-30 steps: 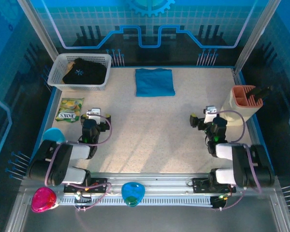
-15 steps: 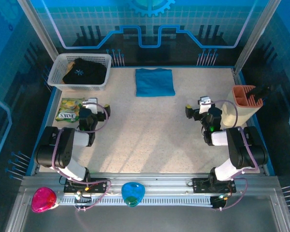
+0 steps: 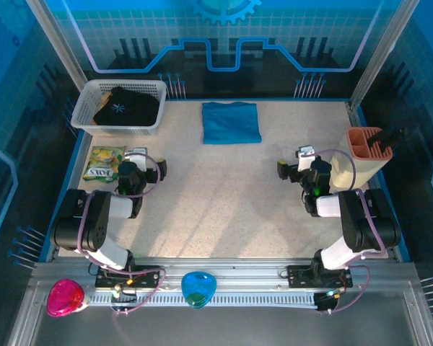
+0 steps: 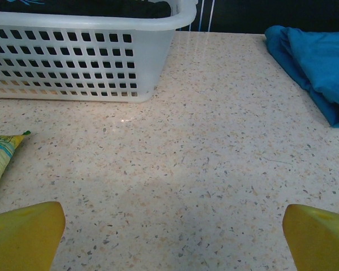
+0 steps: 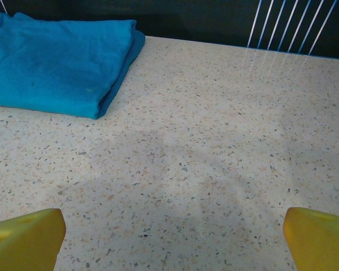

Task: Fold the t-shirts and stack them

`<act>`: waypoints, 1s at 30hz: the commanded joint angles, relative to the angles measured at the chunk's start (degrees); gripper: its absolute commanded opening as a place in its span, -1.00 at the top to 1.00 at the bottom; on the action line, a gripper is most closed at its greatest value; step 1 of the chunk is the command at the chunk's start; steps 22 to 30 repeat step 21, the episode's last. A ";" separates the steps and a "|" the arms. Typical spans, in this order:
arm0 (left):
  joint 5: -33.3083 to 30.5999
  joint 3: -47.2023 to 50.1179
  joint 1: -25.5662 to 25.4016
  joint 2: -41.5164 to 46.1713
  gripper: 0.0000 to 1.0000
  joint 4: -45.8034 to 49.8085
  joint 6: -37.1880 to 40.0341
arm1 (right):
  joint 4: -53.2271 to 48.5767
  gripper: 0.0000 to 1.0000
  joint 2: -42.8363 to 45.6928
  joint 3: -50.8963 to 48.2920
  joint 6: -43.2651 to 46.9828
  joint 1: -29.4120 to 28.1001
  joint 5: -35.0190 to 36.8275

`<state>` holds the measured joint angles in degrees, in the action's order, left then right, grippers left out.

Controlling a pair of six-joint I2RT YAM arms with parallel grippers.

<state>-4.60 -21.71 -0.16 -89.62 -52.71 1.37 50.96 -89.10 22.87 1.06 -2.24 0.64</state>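
The left arm's yellow fingers (image 4: 24, 236) are spread wide and empty over the speckled beige counter (image 4: 203, 169). The right arm's yellow fingers (image 5: 25, 237) are spread likewise, gripping nothing. Just left of the left pair lies a yellow snack packet (image 3: 103, 163). Beyond it, a white slotted plastic basket (image 4: 73, 56) holds the crumpled black t-shirt with pale starburst print (image 3: 123, 108). The folded teal-blue t-shirt (image 3: 231, 122) lies flat at the counter's far middle.

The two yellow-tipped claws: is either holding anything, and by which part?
Nothing is held. The left gripper and right gripper both stand open above the table.
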 commanded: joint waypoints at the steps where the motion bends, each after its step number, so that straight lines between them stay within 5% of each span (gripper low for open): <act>1: 1.38 -0.31 0.08 0.69 -0.99 0.20 -1.28 | 0.02 -0.99 0.68 0.14 -0.64 -0.42 -0.04; 30: 1.32 -0.43 0.08 0.68 -0.99 0.20 -1.28 | 0.39 -0.99 0.70 -0.14 -0.05 -1.33 1.65</act>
